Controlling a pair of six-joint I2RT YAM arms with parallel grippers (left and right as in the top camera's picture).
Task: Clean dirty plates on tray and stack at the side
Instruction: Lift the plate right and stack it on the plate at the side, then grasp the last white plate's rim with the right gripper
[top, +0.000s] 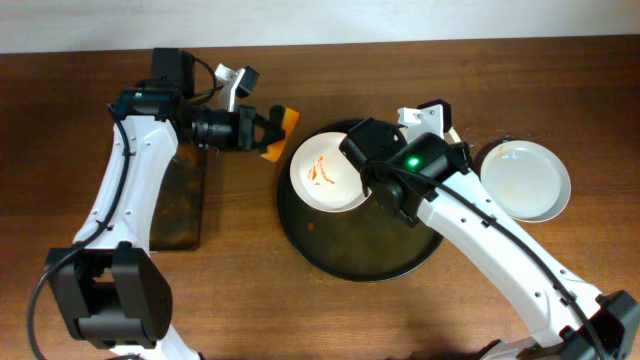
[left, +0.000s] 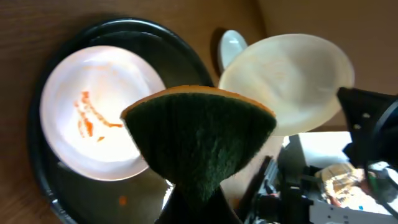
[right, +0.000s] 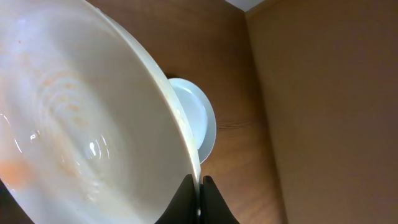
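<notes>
A white plate with orange-red sauce smears (top: 325, 175) lies on the left part of the round black tray (top: 350, 252); it also shows in the left wrist view (left: 99, 112). My right gripper (right: 199, 186) is shut on the rim of a second plate (right: 81, 124) with faint orange traces, holding it tilted above the tray (left: 292, 74). In the overhead view my right arm hides this plate. My left gripper (top: 262, 130) is shut on an orange sponge with a dark green scouring face (left: 199, 137), just left of the tray. A clean white plate (top: 525, 178) sits on the table to the right.
A smaller rectangular black tray (top: 180, 200) lies on the table under my left arm. The right arm (top: 470, 220) crosses the right half of the round tray. A small orange spot (left: 122, 200) is on the tray floor.
</notes>
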